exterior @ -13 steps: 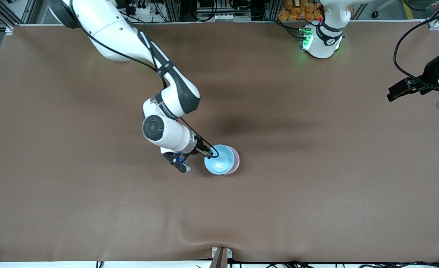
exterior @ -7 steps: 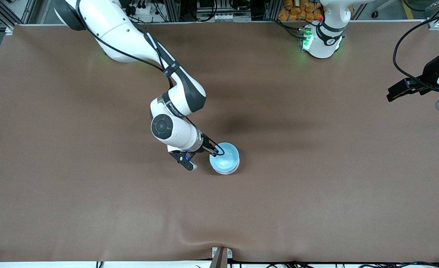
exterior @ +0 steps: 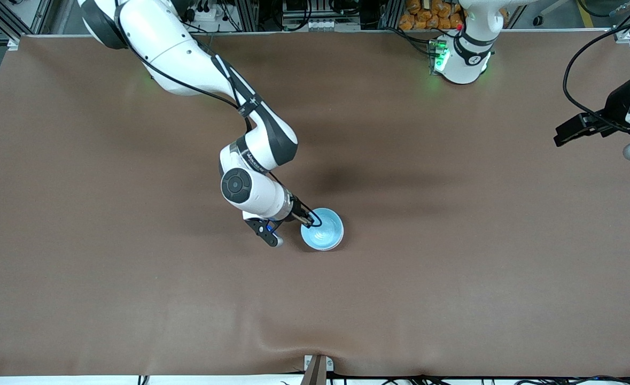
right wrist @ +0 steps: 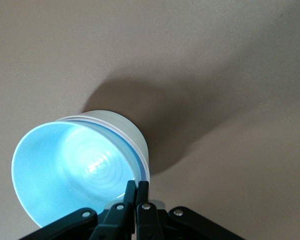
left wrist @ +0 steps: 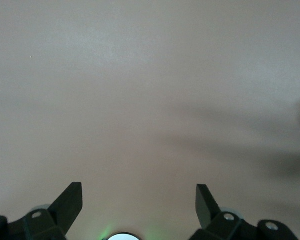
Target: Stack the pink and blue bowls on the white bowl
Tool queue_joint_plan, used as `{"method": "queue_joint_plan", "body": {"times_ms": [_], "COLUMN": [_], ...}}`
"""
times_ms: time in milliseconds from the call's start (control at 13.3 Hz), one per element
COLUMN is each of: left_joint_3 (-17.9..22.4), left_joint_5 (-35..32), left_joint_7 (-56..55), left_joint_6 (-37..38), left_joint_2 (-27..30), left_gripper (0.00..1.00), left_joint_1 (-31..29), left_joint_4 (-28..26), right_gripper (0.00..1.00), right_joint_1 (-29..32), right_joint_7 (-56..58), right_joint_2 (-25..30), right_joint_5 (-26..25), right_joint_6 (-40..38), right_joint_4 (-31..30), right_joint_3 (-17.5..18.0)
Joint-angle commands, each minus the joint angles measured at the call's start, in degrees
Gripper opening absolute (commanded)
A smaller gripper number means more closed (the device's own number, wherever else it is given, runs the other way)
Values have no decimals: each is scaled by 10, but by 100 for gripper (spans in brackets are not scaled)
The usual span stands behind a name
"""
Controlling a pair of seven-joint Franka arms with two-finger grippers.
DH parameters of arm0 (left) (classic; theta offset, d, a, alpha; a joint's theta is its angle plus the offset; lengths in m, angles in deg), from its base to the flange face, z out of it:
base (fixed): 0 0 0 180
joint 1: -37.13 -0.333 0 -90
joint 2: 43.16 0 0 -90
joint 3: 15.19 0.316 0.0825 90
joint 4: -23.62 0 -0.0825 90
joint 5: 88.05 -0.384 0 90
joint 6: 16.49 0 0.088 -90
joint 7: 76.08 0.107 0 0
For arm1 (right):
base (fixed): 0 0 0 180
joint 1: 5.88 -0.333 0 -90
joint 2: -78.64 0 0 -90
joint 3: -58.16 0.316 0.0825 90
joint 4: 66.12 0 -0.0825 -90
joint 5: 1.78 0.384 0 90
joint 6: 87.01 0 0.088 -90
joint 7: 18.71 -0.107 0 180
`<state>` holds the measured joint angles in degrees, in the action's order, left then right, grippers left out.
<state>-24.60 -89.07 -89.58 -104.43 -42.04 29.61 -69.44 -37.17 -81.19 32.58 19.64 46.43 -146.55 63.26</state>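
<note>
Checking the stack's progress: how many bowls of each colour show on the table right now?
Blue bowl: 1, on top, with the right gripper shut on its rim
Pale bowl under it: 1 shows; whether white or pink cannot be told, and another may be hidden
Total seen: 2

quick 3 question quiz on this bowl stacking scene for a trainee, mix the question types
1. True or false: the right gripper is shut on the rim of the blue bowl.
2. Which gripper has its jaws open? A) left gripper B) right gripper
3. Fill in: the blue bowl sits nested in the ___ of bowls.

Key: 1 true; 2 A; 3 stack
</note>
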Motion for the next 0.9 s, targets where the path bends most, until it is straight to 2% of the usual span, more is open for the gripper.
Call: {"method": "queue_joint_plan", "body": {"times_ms": [0,75,150,300,600,825], "left_joint_3": [-2,-2,-2,-2,-2,-3], "left_joint_5": [2,2,2,2,2,2], "left_joint_7": [13,13,13,13,13,13], "left_joint_6": [-7,-7,-7,-7,-7,-5], "left_joint_2": [6,6,6,6,8,14], "left_gripper": [100,100,100,100,100,100], "left_joint_1": [-5,-6,-6,-6,-6,-5], "left_joint_4": [-6,-6,-6,-6,-6,-6], "right_gripper": [46,89,100,100,100,100], "right_joint_1": [-10,-8,-10,-3,33,114], "right_joint_7": [-12,-10,-7,-9,-5,58], "right_joint_2": [-20,-19,-16,-10,11,50], "right_joint_5": [3,2,-5,-25,-26,-33], "right_joint_6": [14,9,6,-57,-222,-300], "right_joint_4": [21,21,24,47,121,146], "right_joint_3": [-7,-7,-8,-7,-18,-12]}}
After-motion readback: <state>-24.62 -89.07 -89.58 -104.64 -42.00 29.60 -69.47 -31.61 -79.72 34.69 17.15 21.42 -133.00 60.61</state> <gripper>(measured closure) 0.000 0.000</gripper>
